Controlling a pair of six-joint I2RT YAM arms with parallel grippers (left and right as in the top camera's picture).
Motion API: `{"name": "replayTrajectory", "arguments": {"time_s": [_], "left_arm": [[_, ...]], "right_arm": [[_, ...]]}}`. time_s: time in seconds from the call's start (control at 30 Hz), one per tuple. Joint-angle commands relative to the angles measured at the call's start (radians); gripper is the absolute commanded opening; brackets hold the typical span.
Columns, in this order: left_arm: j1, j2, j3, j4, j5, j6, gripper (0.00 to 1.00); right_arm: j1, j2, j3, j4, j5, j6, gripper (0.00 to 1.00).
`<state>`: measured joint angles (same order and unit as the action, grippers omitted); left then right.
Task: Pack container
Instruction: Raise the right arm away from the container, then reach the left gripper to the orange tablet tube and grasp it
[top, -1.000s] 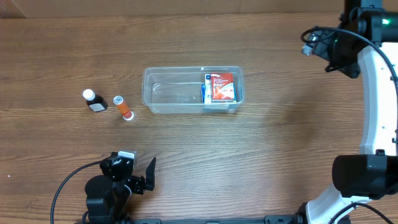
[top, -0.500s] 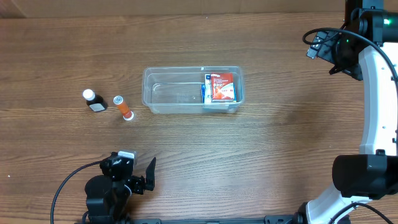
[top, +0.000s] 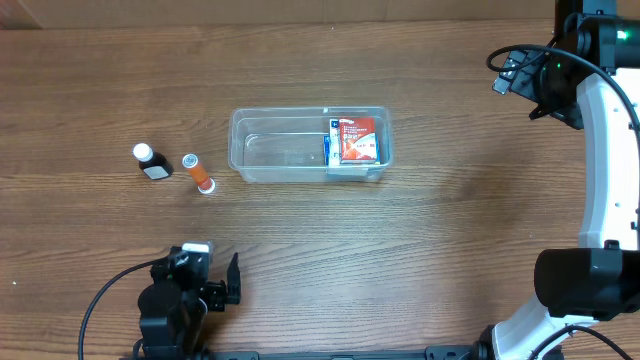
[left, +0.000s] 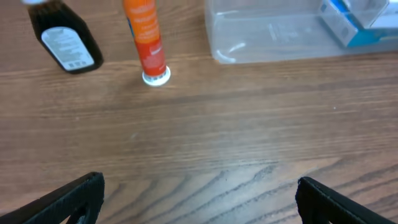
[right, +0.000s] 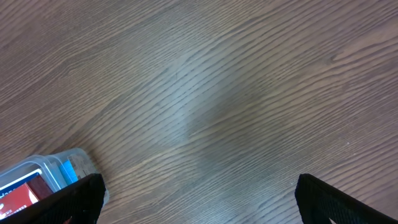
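Hovering low at the near edge, the left gripper (left: 199, 196) has its jaws spread wide and empty, facing the orange tube (left: 145, 37) and the dark bottle (left: 62, 43) just left of it. The container (top: 280, 150) sits mid-table, a red box (top: 356, 139) tucked into its right end. Far right, the right gripper (right: 199, 196) hangs over the table (right: 205, 93), gaping too, holding nothing. Here's the worry: that tube stands on its small white cap, close beside the bottle, and jaws this wide could clip the neighbour, topple it, send it rolling
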<state>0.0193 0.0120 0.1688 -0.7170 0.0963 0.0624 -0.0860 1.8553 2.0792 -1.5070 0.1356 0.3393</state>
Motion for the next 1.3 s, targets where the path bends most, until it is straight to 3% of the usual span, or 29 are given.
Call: {"name": "replayTrajectory", "arguments": {"time_s": [0.0, 0.1, 0.17, 0.23, 0.3, 0.5, 0.67, 0.83, 0.97, 1.13, 1.27], "left_arm": [[-0.007, -0.008, -0.003, 0.051, 0.15, -0.06, 1.0], [-0.007, -0.008, -0.003, 0.122, 0.298, -0.151, 1.0], [-0.007, -0.008, 0.001, 0.277, 0.392, -0.235, 1.0], [-0.006, 0.0, 0.037, 0.367, 0.347, -0.394, 1.0], [-0.006, 0.081, 0.135, 0.343, 0.303, -0.4, 1.0], [-0.006, 0.842, 0.799, -0.058, 0.235, -0.168, 1.0], [-0.006, 1.273, 1.19, -0.433, 0.264, -0.152, 1.0], [-0.006, 1.43, 1.233, -0.457, 0.364, -0.089, 1.0], [0.034, 1.432, 1.45, -0.565, 0.094, -0.182, 1.0], [0.034, 1.452, 1.494, -0.513, 0.05, -0.154, 1.0], [0.033, 1.572, 1.493, -0.617, -0.108, -0.277, 0.98]], "right_arm": [[-0.005, -0.009, 0.021, 0.005, 0.01, -0.005, 1.0], [-0.005, -0.009, 0.021, 0.005, 0.01, -0.005, 1.0], [-0.005, -0.009, 0.021, 0.005, 0.01, -0.005, 1.0], [-0.005, -0.009, 0.021, 0.005, 0.01, -0.005, 1.0], [-0.005, -0.009, 0.021, 0.005, 0.01, -0.005, 1.0], [-0.005, -0.009, 0.021, 0.005, 0.01, -0.005, 1.0], [-0.005, -0.009, 0.021, 0.005, 0.01, -0.005, 1.0], [-0.005, -0.009, 0.021, 0.005, 0.01, -0.005, 1.0], [-0.005, -0.009, 0.021, 0.005, 0.01, -0.005, 1.0], [-0.005, -0.009, 0.021, 0.005, 0.01, -0.005, 1.0], [-0.005, -0.009, 0.021, 0.005, 0.01, -0.005, 1.0]]}}
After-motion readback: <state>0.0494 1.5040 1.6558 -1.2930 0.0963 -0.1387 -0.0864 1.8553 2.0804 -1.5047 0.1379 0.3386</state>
